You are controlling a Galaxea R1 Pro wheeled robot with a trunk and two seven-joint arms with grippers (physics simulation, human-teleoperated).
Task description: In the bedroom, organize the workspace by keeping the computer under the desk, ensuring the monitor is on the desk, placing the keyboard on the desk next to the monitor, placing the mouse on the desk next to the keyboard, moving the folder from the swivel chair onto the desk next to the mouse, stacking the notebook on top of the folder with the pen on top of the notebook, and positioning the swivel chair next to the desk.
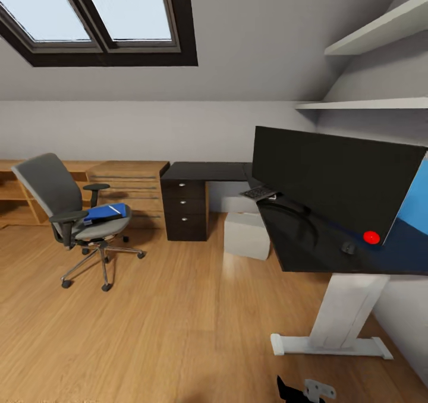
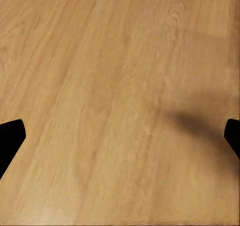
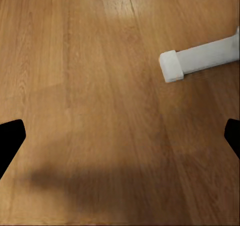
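Observation:
The grey swivel chair (image 1: 65, 213) stands on the wood floor at the left, apart from the desk, with the blue folder (image 1: 106, 213) on its seat. A thin pale streak lies on the folder; I cannot tell what it is. The notebook is out of view. The black desk (image 1: 208, 171) carries the wide monitor (image 1: 333, 177), the keyboard (image 1: 258, 193) behind its foot and the mouse (image 1: 348, 248) near the front edge. The grey computer (image 1: 246, 235) sits under the desk. My left gripper (image 2: 120, 136) and right gripper (image 3: 120, 138) are both open above bare floor.
A light wooden cabinet (image 1: 128, 183) stands between the chair and the desk's black drawers (image 1: 185, 207). The desk's white foot (image 1: 330, 343) lies on the floor ahead at the right, with its end (image 3: 200, 58) close to my right gripper. Wall shelves (image 1: 368, 103) hang above the monitor.

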